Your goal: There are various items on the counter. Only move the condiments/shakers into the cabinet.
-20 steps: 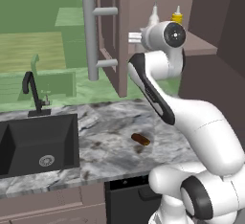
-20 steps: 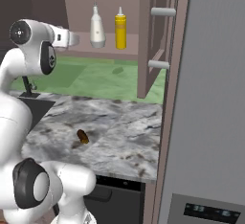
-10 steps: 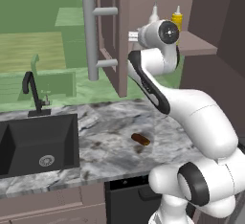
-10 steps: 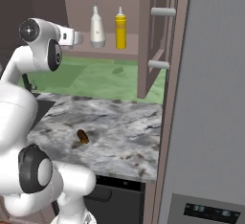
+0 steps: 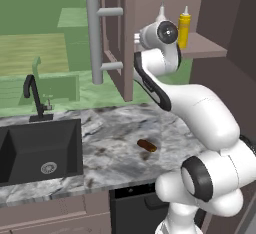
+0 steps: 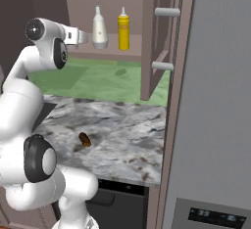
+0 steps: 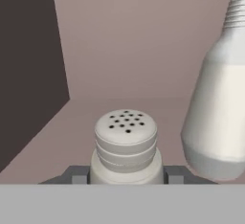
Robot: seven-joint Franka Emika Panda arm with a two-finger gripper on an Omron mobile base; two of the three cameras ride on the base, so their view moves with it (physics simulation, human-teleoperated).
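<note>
Just brown lump (image 5: 147,145) on marbled counter (image 5: 115,143) (cabinet (image 6: 147,37) open).

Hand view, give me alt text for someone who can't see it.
A small grey-white shaker with a perforated top sits clamped between the gripper's jaws, inside the brownish-mauve cabinet. A taller white bottle stands on the shelf close to its right, apart from it.
</note>
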